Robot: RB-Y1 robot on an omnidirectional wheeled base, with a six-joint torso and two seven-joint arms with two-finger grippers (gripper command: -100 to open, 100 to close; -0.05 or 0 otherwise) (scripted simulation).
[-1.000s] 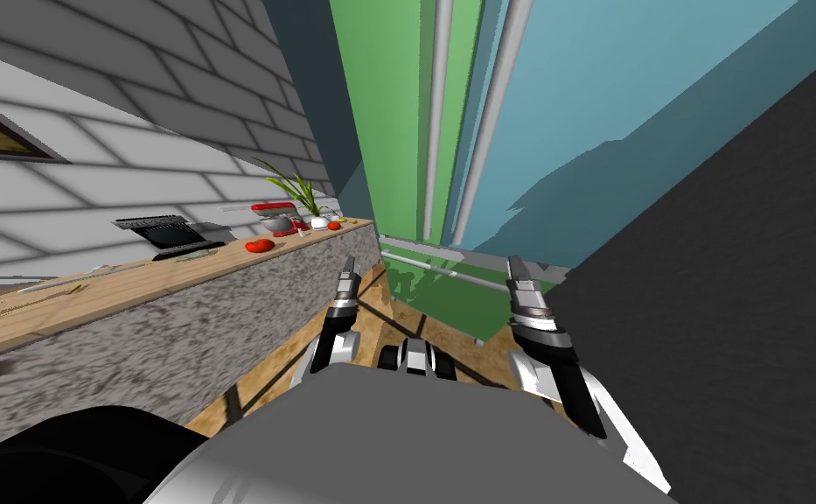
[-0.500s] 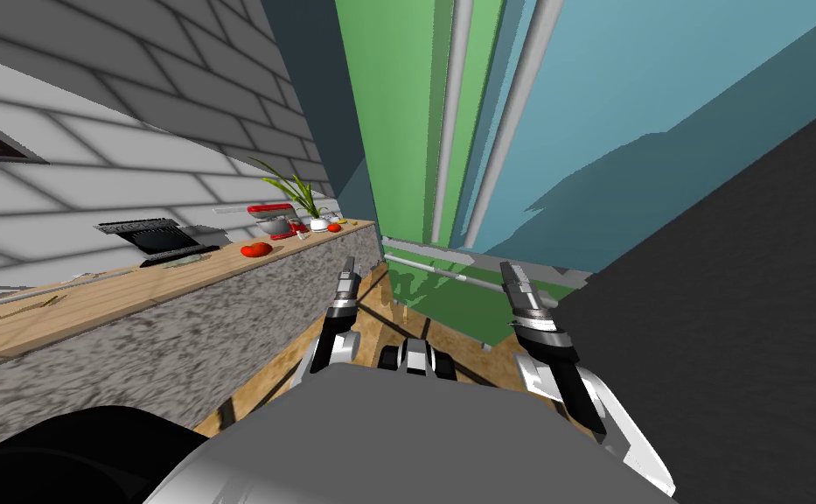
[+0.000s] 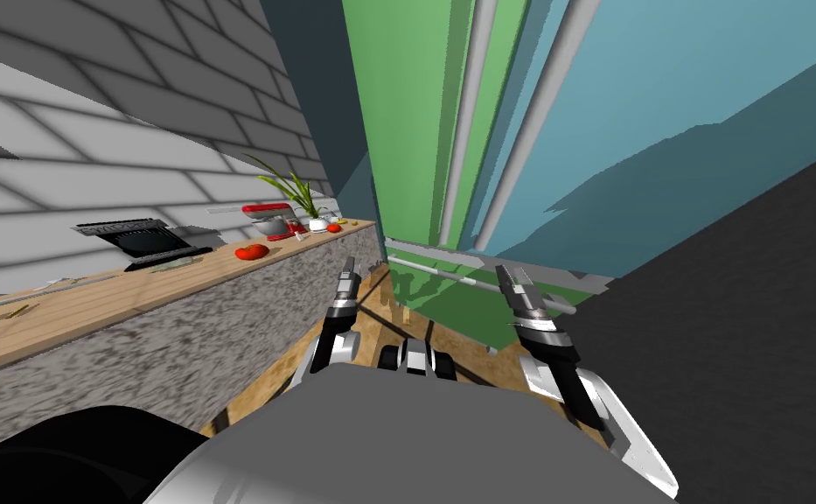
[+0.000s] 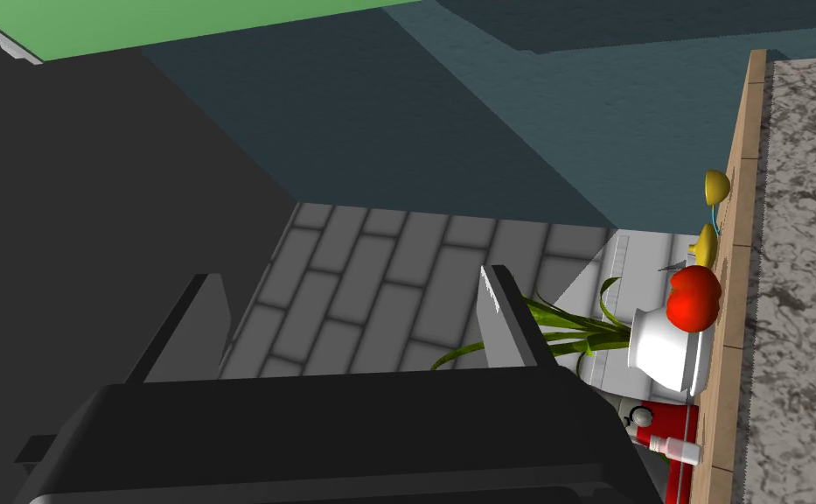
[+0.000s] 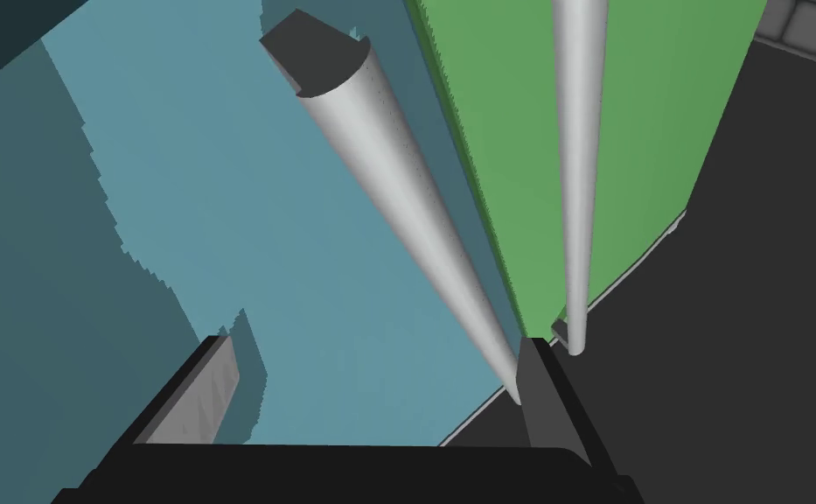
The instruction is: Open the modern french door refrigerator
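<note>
I'm rolling closer to the fridge (image 3: 406, 131); my R gripper (image 3: 509, 273) edges fwd and inward, nearer the blue door's handle (image 5: 380, 175).

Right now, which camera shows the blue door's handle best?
Right wrist view: the grey handle runs large and close by the right hand. The head view shows it thin, slanted; the left wrist view faces the counter.

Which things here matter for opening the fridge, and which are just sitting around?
For the job: blue refrigerator door; blue door's handle; green refrigerator door; green door's handle; right gripper, open beside the blue door's handle.

Lying about: counter, red fruit, white plant pot, red mixer, dark appliance. Left gripper, open, near the counter.
</note>
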